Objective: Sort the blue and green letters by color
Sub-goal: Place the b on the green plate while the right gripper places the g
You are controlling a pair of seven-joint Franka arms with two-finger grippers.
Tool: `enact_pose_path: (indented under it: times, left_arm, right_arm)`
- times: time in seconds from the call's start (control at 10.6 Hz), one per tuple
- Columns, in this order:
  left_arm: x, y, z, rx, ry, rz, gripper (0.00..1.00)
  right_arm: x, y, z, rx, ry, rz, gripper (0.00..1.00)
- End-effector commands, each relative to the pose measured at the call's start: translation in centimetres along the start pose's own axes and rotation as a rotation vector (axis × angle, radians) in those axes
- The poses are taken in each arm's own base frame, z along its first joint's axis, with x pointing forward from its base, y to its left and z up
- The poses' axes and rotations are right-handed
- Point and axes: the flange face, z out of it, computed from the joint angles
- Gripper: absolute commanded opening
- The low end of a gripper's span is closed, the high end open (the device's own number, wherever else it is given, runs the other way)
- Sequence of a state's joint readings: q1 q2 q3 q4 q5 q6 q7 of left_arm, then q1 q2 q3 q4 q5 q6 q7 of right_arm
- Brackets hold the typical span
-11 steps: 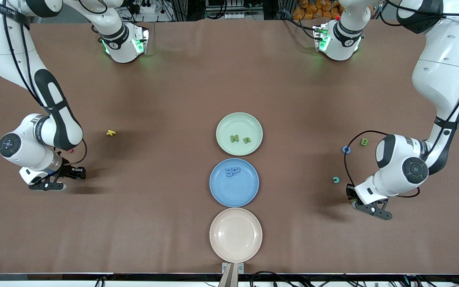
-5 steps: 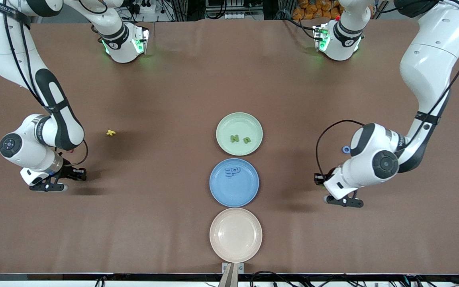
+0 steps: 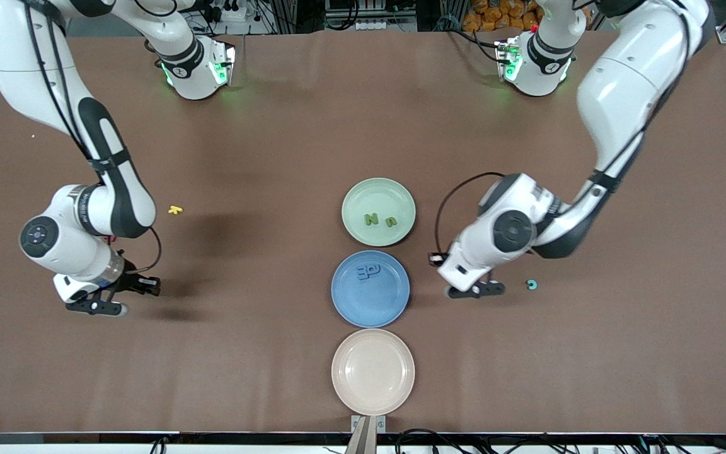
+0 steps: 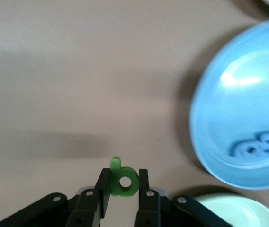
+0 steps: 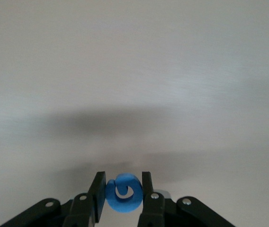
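My left gripper [image 3: 473, 290] is shut on an olive green letter b [image 4: 125, 182], over the bare table beside the blue plate [image 3: 375, 309], on the side toward the left arm's end. My right gripper [image 3: 101, 307] is shut on a blue curled letter [image 5: 123, 195] over bare table at the right arm's end. The green plate [image 3: 363, 195] holds two green letters [image 3: 371, 219]. The blue plate holds stacked blue letters [image 3: 367, 272], which also show in the left wrist view [image 4: 255, 146].
An empty pink plate [image 3: 372, 378] lies nearest the front camera, in line with the other two plates. A yellow letter [image 3: 176, 210] lies near the right arm. A teal letter [image 3: 532, 285] lies beside the left gripper, toward the left arm's end.
The left arm has swung from its end of the table toward the plates, now beside the blue plate. The right arm has shifted slightly toward the middle.
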State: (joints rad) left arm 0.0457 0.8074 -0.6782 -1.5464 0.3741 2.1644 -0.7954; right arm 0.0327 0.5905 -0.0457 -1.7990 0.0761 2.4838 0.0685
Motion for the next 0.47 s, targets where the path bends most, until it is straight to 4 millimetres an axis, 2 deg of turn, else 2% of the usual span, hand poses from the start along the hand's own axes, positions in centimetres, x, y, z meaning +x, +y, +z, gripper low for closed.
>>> enact_pose_path:
  times: [0.0,0.09,0.19,0.28,0.38]
  left_arm:
    - [-4.0,5.0,0.6,0.027,-0.002,-0.119,0.0]
    - [-5.6,6.8,1.2,0.032,-0.007,-0.145,0.0]
    - [-8.3,9.7,2.2,0.042,-0.012,-0.157,0.0]
    - [-10.1,11.4,2.8,0.057,-0.008,-0.184,0.0]
    - [-11.3,12.3,3.2,0.065,-0.008,-0.214,0.0]
  right_arm:
    - [0.8,-8.8,-2.4,0.098,0.015,0.1,0.19]
    - [0.9,-11.7,-3.2,0.163,0.02,0.122,0.19]
    - [0.9,-14.3,-4.0,0.219,0.024,0.139,0.19]
    - [0.3,-17.3,-4.1,0.262,0.015,0.136,0.19]
    - [-0.4,-20.4,-3.7,0.286,0.01,0.116,0.19]
